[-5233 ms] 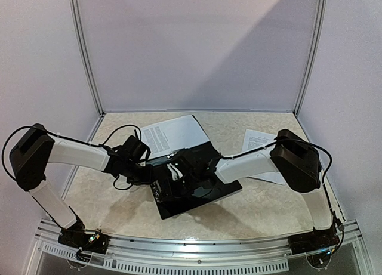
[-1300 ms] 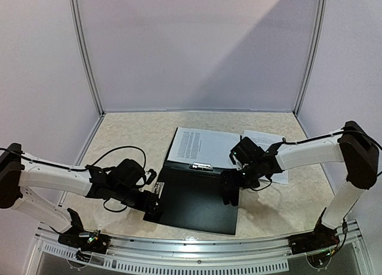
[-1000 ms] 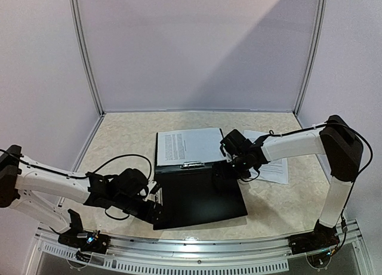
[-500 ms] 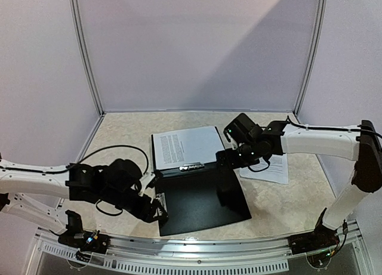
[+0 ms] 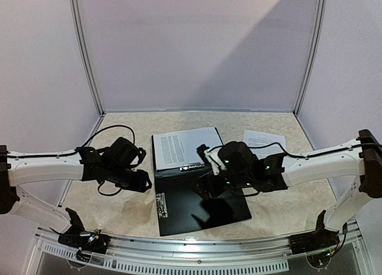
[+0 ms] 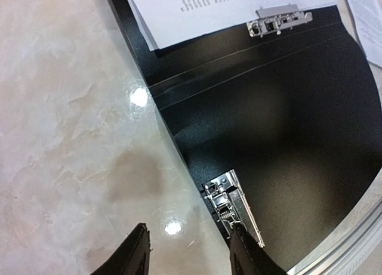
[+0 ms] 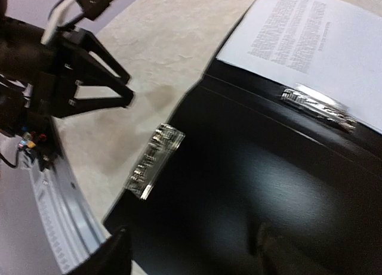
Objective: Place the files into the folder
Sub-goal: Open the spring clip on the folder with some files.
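Folder [image 5: 203, 206] is lying open on desk [image 5: 119, 197], one file [image 5: 185, 147] resting at its clip, loose file [image 5: 264, 139] lying near, on the right. Thin, floppy; prob. needing an edge pinch. Left jaws & right jaws are gaping, empty.

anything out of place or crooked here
One loose sheet lies on the table, right of the open folder and outside it. A second sheet already sits on the folder's far half. The folder lies slightly skewed to the table's edge.
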`<action>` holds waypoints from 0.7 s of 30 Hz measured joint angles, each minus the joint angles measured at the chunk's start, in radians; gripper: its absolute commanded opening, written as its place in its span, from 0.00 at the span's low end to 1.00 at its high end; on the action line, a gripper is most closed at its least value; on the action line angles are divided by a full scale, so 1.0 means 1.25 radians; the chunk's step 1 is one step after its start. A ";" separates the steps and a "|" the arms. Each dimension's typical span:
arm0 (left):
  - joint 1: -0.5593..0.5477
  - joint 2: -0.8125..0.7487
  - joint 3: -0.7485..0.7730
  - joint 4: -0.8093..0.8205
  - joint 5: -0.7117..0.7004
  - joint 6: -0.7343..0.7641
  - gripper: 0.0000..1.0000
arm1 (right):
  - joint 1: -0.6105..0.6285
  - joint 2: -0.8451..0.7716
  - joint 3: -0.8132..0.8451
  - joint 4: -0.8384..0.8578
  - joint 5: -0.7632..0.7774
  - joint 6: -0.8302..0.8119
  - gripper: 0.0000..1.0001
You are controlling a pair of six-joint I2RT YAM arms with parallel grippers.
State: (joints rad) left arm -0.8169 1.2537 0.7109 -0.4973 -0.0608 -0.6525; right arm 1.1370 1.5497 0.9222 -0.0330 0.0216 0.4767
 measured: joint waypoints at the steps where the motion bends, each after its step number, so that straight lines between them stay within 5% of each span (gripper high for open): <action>1: 0.002 0.008 -0.010 0.020 0.007 0.002 0.44 | 0.013 0.034 0.036 0.000 -0.017 -0.007 0.49; 8: 0.009 0.046 -0.049 0.101 0.061 0.001 0.41 | 0.102 0.233 0.270 0.001 -0.144 0.052 0.46; 15: 0.010 0.085 -0.057 0.159 0.085 0.002 0.34 | 0.105 0.409 0.374 -0.067 -0.190 0.167 0.33; 21: 0.011 0.132 -0.057 0.187 0.094 0.009 0.30 | 0.105 0.449 0.404 -0.137 -0.190 0.208 0.35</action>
State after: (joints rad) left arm -0.8028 1.4193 0.6399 -0.2634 0.0566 -0.6411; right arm 1.2686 2.1109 1.4273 -0.2043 -0.2153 0.7372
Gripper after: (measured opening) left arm 0.319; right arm 0.333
